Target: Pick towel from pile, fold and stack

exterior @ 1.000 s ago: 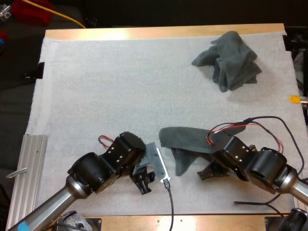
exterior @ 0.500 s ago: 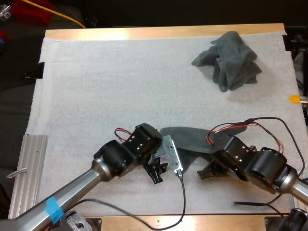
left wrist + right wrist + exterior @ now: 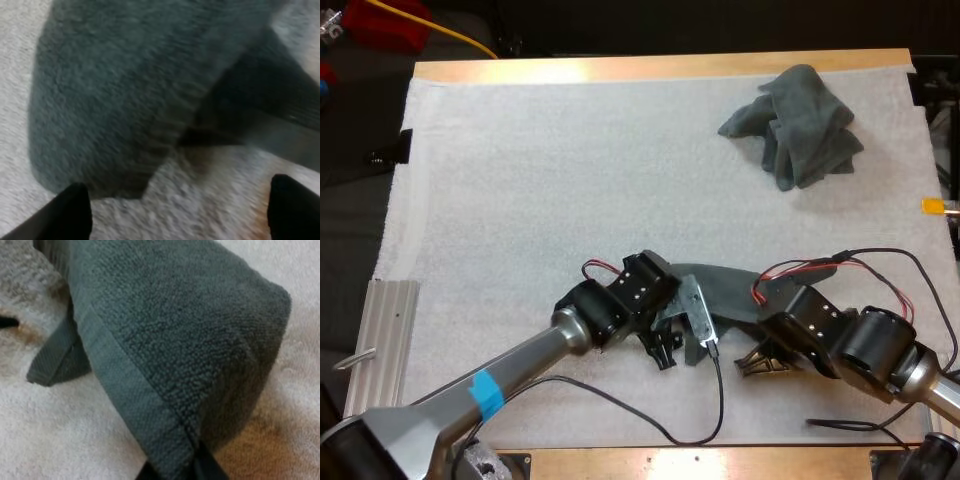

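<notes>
My right gripper [image 3: 175, 471] is pinching the hemmed edge of a grey-green towel [image 3: 175, 325], and the right wrist view is showing the cloth hanging in a fold above the white mat [image 3: 75, 440]. The left wrist view is showing my left gripper [image 3: 182, 215] spread wide, clear of the towel's corner. The high view is placing both grippers on opposite sides of that towel near the surface's near edge, with a crumpled pile [image 3: 798, 125] well apart at the far right.

1. Crumpled towel [image 3: 795, 125] lies on mat [image 3: 520, 180], toward 1 o'clock.
2. Second towel [image 3: 725, 285] hangs from right gripper toward 5 o'clock, well apart from the first.
3. Left gripper [image 3: 670, 352] sits at second towel's 8 o'clock edge.
4. Right gripper [image 3: 760, 362] sits at its 4 o'clock.
</notes>
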Available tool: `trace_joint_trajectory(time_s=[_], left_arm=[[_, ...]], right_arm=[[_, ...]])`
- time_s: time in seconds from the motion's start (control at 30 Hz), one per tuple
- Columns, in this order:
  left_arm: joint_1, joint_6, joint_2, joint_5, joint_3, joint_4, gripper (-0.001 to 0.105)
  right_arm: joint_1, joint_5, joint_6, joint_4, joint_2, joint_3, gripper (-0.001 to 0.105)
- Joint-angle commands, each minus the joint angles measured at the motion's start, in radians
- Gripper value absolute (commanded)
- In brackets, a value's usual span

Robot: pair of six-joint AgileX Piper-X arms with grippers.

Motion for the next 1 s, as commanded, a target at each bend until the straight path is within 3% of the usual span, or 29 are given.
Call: trace_joint_trajectory(time_s=[0.0,0.1,0.6,0.77,0.9,0.97], left_arm=[[-0.004,0.007,0.006,-0.042,-0.008,-0.023,0.069],[-0.004,0.009,0.024,-0.102,-0.008,-0.044,0.069],[-0.004,0.03,0.115,-0.097,-0.008,-0.09,0.067],[-0.004,0.03,0.124,-0.105,-0.008,-0.115,0.039],[-0.004,0.03,0.124,-0.13,-0.008,-0.117,0.029],[-0.004,0.03,0.124,-0.137,-0.008,-0.115,0.019]], right_arm=[[0.003,-0.01,0.0,0.016,-0.007,-0.001,0.001],[0.003,-0.01,0.003,0.016,-0.007,-0.001,0.001],[0.003,-0.01,0.012,0.016,-0.007,-0.001,0.001],[0.003,-0.01,0.012,0.016,-0.007,-0.001,0.001],[0.003,-0.01,0.012,0.016,-0.007,-0.001,0.001],[0.003,-0.01,0.012,0.016,-0.007,-0.001,0.001]])
